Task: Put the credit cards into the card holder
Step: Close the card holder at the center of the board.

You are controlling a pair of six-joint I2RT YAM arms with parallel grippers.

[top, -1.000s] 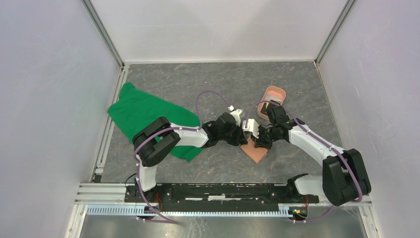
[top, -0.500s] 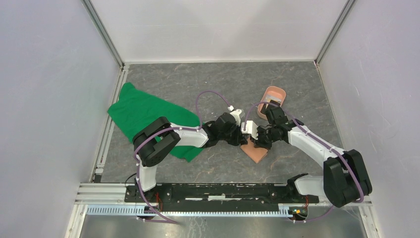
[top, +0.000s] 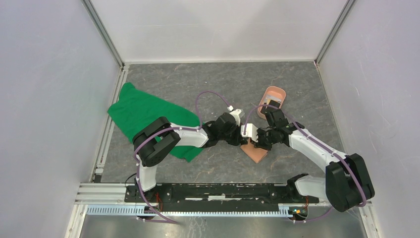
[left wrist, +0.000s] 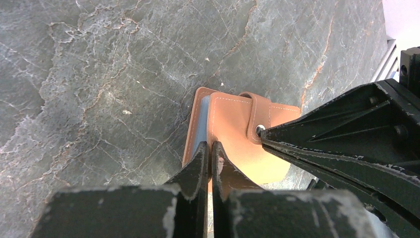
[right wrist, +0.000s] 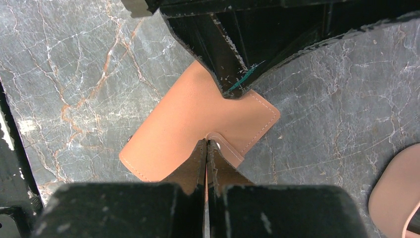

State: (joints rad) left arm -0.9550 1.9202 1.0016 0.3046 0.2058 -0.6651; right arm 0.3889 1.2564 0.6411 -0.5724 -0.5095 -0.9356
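Grey marbled bench (top: 198, 84), crumpled green cloth (top: 143, 111) by the left edge. Salmon-pink oval tray (top: 282, 91) toward the far right corner. Tan-orange leather folding wallet (top: 256, 153) mid-bench, strap snapped over it. My left gripper (left wrist: 210, 153) is narrow, pinching its cover edge. My right gripper (right wrist: 206, 146) is pressed together at the strap tab, hold unclear. Small credit cards (top: 271, 103) seem to sit in the tray. I judge none inserted, all loading left.

White-and-black arms (top: 190, 138), looping purple cables (top: 208, 92)

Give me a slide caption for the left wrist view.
Left gripper pinches the tan card holder edge; right gripper nips its snap strap.
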